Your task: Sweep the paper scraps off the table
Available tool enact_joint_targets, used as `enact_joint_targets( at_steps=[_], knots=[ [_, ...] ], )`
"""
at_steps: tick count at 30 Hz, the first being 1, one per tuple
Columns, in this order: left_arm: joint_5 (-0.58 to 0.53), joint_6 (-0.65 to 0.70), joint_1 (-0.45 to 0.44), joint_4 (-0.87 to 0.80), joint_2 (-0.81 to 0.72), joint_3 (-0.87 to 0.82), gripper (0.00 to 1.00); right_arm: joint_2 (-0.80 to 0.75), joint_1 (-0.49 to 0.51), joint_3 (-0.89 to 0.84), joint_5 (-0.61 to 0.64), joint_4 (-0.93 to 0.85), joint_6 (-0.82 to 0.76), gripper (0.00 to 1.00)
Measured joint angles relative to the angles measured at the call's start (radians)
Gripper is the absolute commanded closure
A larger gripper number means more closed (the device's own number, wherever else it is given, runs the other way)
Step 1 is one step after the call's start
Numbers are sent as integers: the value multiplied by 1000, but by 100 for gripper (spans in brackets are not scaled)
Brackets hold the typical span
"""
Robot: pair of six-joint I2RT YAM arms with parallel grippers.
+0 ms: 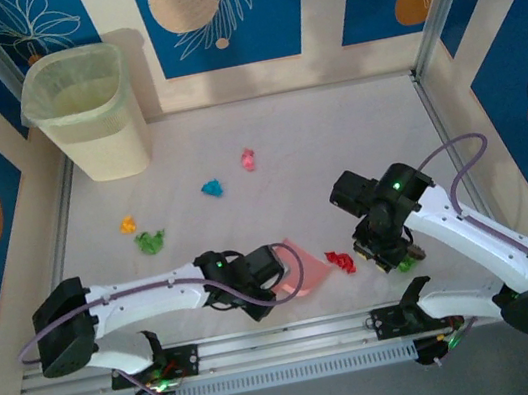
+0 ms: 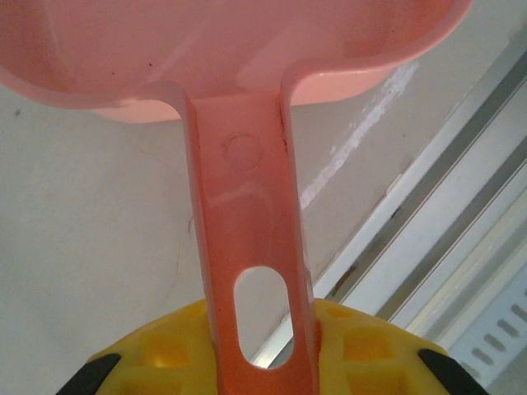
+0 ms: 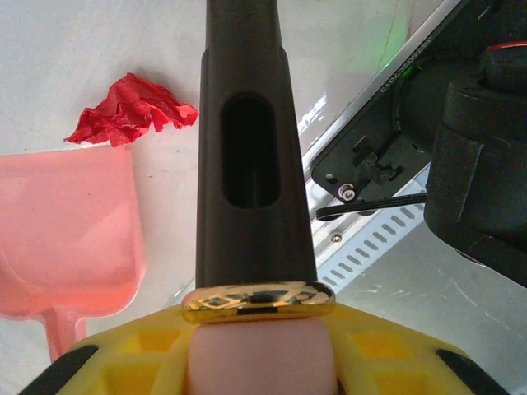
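Red scrap [image 1: 341, 262] between left end effector [image 1: 276, 268] gripping dustpan [image 1: 301, 258], right end effector [image 1: 386, 250] gripping brush [image 3: 251, 164]

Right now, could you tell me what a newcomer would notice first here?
The pink dustpan, held by the left gripper at the front of the table, stands out, a red scrap beside it. The right gripper grips a dark-handled tool; four other scraps lie farther back.
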Motion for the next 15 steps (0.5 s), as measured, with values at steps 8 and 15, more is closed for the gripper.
enact_joint_targets(
  at_steps=[8,15],
  knots=[
    [-11,1,-1,22,3,0,100,7,48,-1,-5,17,58,100],
    [-27,1,-1,22,-11,0,100,35,40,167,71,13,53,100]
  ],
)
